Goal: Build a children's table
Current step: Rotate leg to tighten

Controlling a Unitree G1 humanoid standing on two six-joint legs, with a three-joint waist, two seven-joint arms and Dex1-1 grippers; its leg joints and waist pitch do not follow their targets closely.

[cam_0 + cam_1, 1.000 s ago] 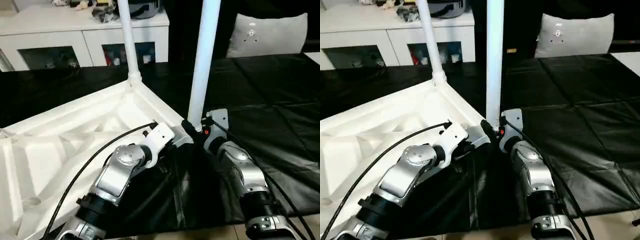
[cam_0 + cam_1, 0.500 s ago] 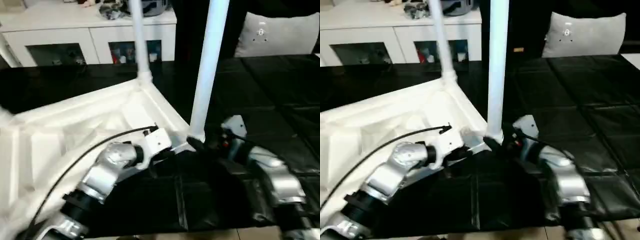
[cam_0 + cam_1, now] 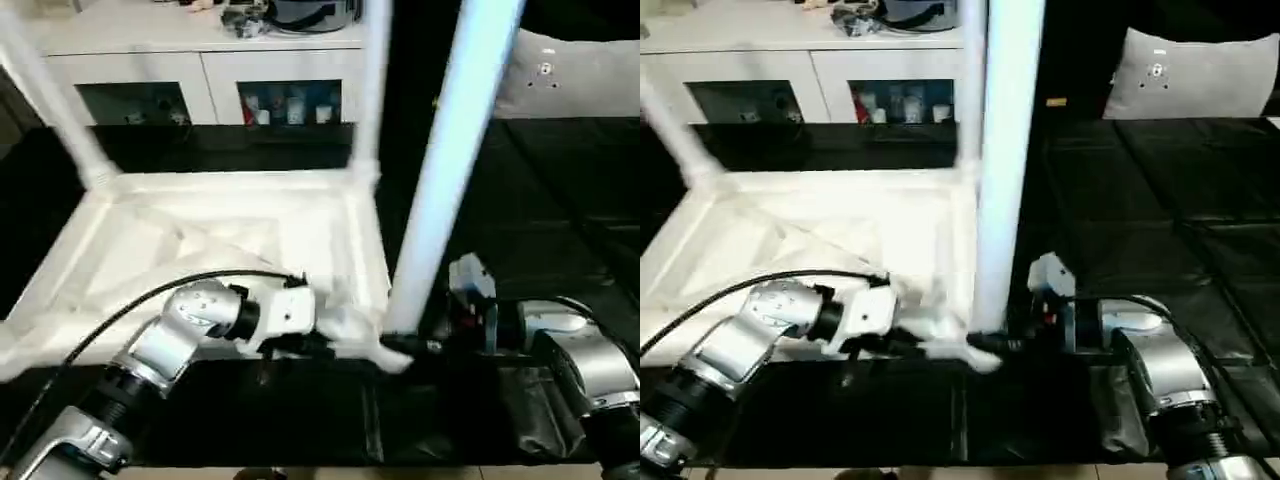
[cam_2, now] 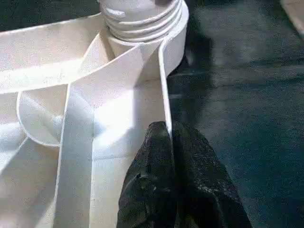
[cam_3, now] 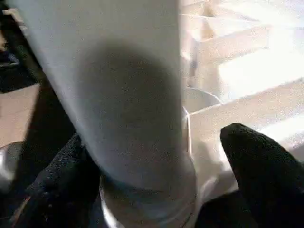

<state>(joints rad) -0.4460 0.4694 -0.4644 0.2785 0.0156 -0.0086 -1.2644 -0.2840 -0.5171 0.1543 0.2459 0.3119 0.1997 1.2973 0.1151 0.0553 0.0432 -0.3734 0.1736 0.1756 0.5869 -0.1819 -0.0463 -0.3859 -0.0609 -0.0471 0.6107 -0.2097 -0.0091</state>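
The children's table (image 3: 220,230) lies upside down on the black mat, ribbed underside up. Three white legs stand up from its corners: the near leg (image 3: 450,170), one at the far right (image 3: 372,90) and one at the far left (image 3: 50,100). My left gripper (image 4: 169,130) is shut on the thin rim wall (image 4: 164,85) next to the near leg's socket (image 4: 142,19). My right gripper (image 5: 156,161) reaches in from the right (image 3: 405,347) and is open around the base of the near leg (image 5: 128,95). One finger (image 5: 61,175) lies against the leg. The other finger (image 5: 261,166) stands apart from it.
A white cabinet (image 3: 200,60) with glass doors runs along the back, with clutter on top. A grey cushion (image 3: 1190,75) sits at the back right. The black mat (image 3: 560,200) stretches out to the right of the table, and its front edge (image 3: 450,465) lies just below my arms.
The table has swung round so its far edge runs level, bringing a far left leg into view. My right forearm has moved out right. The view itself has also shifted.
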